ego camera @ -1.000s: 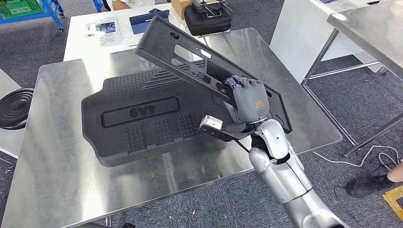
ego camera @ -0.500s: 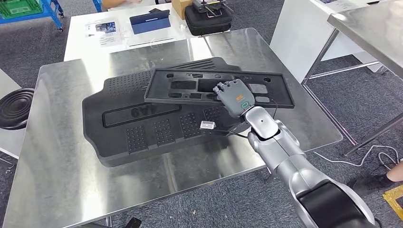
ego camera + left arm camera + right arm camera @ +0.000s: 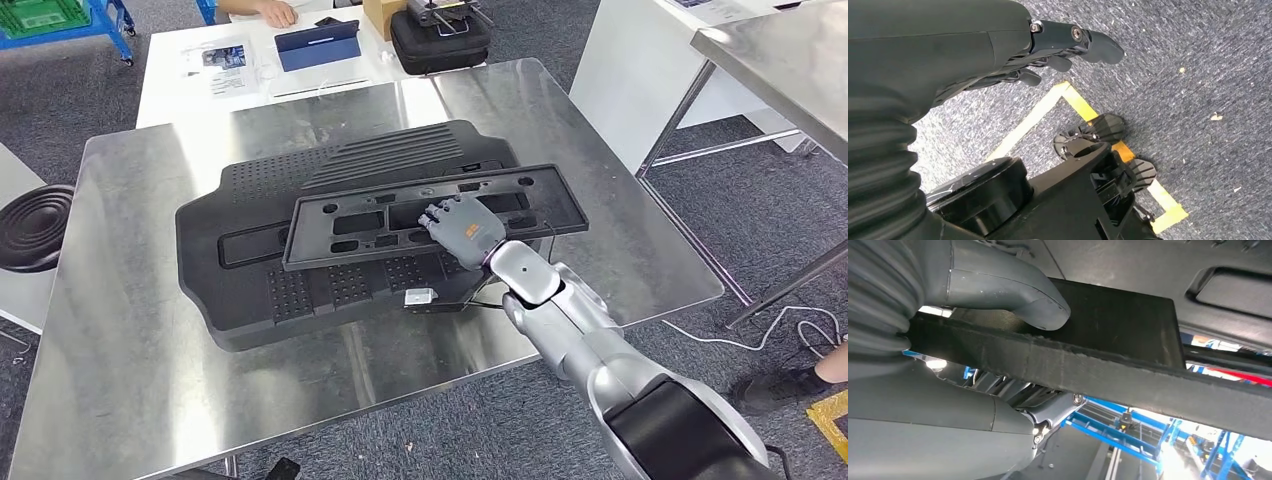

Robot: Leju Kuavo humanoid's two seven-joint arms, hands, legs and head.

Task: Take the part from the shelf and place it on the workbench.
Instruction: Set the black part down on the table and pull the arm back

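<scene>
Part point(image 3: 330, 225) clamped in right hand point(image 3: 462, 227), thumb under its edge, low over larger moulded panel point(image 3: 250, 290) on table point(image 3: 120, 380); set-down and release left.

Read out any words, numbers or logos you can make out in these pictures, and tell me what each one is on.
Raised characters in the recessed panel of the big black ribbed moulded part: half covered by the flat black cut-out panel, unreadable.
Small orange mark on the back of the right hand: too small to read.
Printed sheets on the white table: too blurred to read.
Wrist views: no text.
</scene>
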